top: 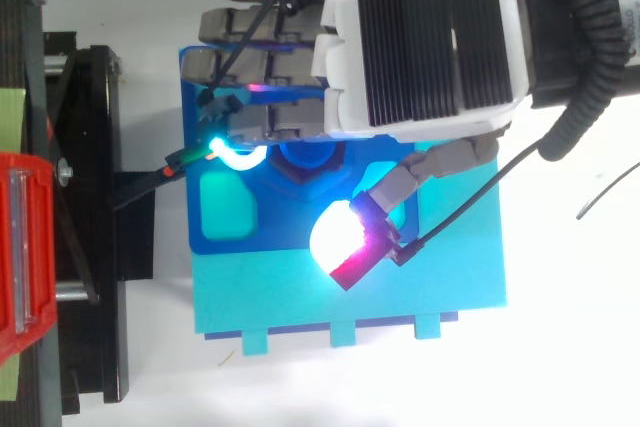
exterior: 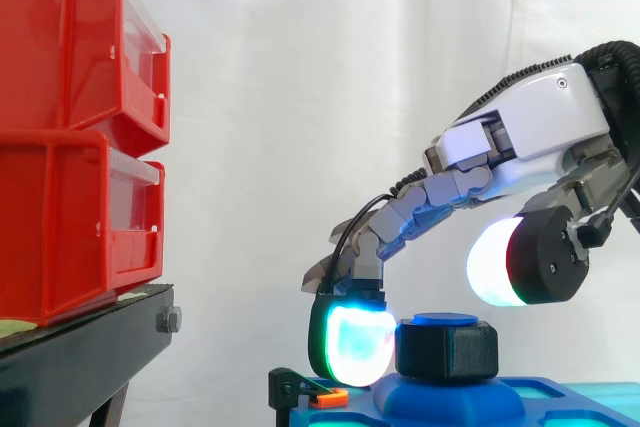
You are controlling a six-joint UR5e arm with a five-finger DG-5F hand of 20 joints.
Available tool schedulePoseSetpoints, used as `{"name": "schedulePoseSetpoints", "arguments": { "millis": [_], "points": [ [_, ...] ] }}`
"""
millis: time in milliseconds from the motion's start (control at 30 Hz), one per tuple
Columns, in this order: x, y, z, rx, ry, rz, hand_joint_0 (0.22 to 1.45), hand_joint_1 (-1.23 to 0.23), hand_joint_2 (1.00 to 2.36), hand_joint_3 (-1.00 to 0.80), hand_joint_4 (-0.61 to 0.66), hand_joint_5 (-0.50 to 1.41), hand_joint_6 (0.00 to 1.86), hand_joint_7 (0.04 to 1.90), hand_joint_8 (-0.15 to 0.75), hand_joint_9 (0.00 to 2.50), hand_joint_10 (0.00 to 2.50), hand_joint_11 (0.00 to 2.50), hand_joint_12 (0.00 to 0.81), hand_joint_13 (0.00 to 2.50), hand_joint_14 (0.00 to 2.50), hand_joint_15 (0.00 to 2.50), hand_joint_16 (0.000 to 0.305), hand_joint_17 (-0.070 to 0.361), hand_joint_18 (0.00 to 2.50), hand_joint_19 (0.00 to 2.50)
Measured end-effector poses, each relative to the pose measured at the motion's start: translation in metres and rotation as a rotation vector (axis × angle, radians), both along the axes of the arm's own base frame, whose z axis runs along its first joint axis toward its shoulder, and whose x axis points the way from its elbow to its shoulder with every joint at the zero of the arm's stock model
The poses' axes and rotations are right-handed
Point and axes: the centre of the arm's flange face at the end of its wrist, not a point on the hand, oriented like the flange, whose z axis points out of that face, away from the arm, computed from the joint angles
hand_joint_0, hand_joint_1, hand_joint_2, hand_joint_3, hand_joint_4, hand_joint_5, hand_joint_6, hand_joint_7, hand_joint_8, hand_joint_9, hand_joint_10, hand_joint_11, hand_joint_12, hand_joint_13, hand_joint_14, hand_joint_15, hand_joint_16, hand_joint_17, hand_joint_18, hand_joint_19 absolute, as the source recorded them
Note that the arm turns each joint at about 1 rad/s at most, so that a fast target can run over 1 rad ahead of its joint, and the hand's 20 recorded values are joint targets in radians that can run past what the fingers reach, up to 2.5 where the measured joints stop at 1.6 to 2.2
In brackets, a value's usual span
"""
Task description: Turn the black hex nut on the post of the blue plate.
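The black hex nut [exterior: 447, 349] sits on the blue post [exterior: 445, 320] of the blue plate [exterior: 560, 402], low in the side view. My hand [exterior: 530, 132] reaches in from the right and arches over the nut. One finger bends down, and its cyan-green pad [exterior: 355, 342] rests against the nut's left side. The white-glowing thumb pad [exterior: 490, 262] hangs above and to the right of the nut, clear of it. From above, the palm [top: 420, 47] covers the plate's [top: 440, 277] far half, and the post's top [top: 305, 155] shows between finger and thumb.
Two stacked red bins [exterior: 70, 137] stand on a black stand [exterior: 80, 357] to the left, a gap away from the plate. A small black clip with an orange piece [exterior: 325, 397] sits at the plate's left edge. A white curtain hangs behind.
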Motion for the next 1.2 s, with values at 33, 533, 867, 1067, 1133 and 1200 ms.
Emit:
{"name": "schedulePoseSetpoints", "arguments": {
  "millis": [33, 533, 867, 1067, 1133, 1200],
  "points": [
    [0.0, 0.0, 0.0, 0.0, -0.001, 0.0, 0.42, -0.23, 1.0, -0.5, 0.15, -0.2, 0.5, 0.79, 0.208, 0.15, 0.0, 0.0, 0.35, 0.0, 0.0, 0.05, 0.053, 0.119, 0.0, 0.15],
    [-0.002, -0.005, 0.004, 0.002, 0.007, 0.0, 0.42, -0.25, 1.0, -0.5, 0.15, -0.2, 0.5, 0.79, 0.205, 0.16, 0.0, 0.0, 0.347, 0.0, 0.0, 0.05, 0.052, 0.118, 0.0, 0.15],
    [-0.005, -0.013, 0.004, 0.008, 0.015, 0.004, 0.42, -0.25, 1.0, -0.5, 0.15, -0.2, 0.5, 0.79, 0.206, 0.16, 0.0, 0.0, 0.347, 0.0, 0.0, 0.05, 0.052, 0.118, 0.0, 0.15],
    [-0.006, -0.018, 0.004, 0.012, 0.017, 0.007, 0.42, -0.25, 1.0, -0.5, 0.15, -0.2, 0.5, 0.79, 0.205, 0.16, 0.0, 0.0, 0.347, 0.0, 0.0, 0.05, 0.052, 0.117, 0.0, 0.15],
    [-0.007, -0.02, 0.004, 0.013, 0.019, 0.008, 0.42, -0.25, 1.0, -0.5, 0.15, -0.2, 0.5, 0.8, 0.206, 0.16, 0.0, 0.0, 0.346, 0.0, 0.0, 0.05, 0.052, 0.118, 0.0, 0.16],
    [-0.007, -0.021, 0.004, 0.014, 0.02, 0.008, 0.42, -0.25, 1.0, -0.5, 0.15, -0.2, 0.5, 0.8, 0.208, 0.16, 0.0, 0.0, 0.348, 0.0, 0.0, 0.05, 0.052, 0.118, 0.0, 0.16]
  ]
}}
